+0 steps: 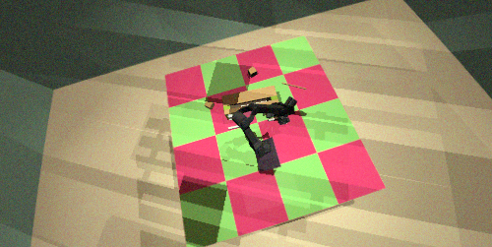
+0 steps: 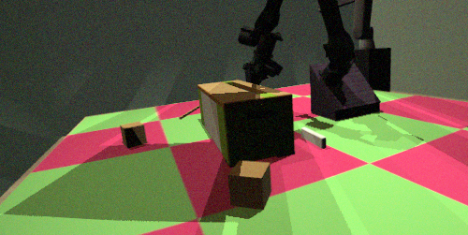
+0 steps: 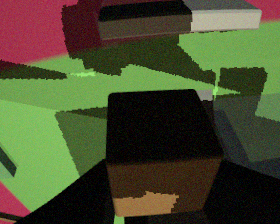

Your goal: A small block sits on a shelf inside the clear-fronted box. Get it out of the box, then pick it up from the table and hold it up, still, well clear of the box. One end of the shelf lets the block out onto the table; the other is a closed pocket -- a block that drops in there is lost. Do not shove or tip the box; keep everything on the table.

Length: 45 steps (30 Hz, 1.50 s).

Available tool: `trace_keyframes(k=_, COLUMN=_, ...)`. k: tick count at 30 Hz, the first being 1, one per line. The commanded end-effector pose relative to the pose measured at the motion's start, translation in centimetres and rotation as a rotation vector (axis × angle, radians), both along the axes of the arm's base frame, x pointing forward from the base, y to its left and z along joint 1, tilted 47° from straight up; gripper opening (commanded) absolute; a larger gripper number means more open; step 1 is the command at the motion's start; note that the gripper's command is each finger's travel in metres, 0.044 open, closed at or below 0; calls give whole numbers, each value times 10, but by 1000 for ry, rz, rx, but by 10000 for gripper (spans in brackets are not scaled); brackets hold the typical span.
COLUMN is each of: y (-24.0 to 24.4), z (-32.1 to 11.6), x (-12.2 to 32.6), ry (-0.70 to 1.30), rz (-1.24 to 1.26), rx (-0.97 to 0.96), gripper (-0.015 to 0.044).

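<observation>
The small brown block (image 3: 158, 175) is between the two dark fingers in the wrist view, its top face black in shadow. My gripper (image 3: 152, 165) (image 1: 282, 118) is shut on it. In the exterior view the wrist hangs behind the box and the box hides the fingertips. The box (image 1: 261, 95) (image 2: 260, 132) stands upright, with a tan top that has a long slot. The block is outside the box, on the arm's side of it. Its exact height over the table cannot be told. The shelf inside cannot be made out.
A pale bar (image 2: 314, 138) (image 3: 226, 20) lies on the checkered mat between box and arm base (image 2: 343, 95) (image 1: 269, 154). Two loose wooden cubes stand beyond the box, one (image 2: 250, 186) (image 1: 210, 105) near its end, another (image 2: 133, 135) (image 1: 252, 72) farther off. A thin stick (image 1: 294, 86) (image 2: 189, 112) lies nearby.
</observation>
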<state>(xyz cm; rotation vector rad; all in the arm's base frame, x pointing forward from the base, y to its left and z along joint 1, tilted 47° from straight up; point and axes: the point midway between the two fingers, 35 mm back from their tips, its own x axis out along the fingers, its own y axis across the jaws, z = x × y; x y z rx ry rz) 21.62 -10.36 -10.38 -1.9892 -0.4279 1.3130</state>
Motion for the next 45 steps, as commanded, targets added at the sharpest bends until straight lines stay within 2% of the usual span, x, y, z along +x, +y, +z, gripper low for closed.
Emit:
trace_keyframes(k=1, y=-14, z=13, x=5, ry=28, rz=-45, rx=-19, gripper=0)
trace_keyframes(k=18, y=-49, z=77, x=10, ry=221, rz=-326, rx=-12, gripper=0)
trace_keyframes(k=45, y=-49, z=78, x=10, ry=223, rz=-329, rx=-12, gripper=0)
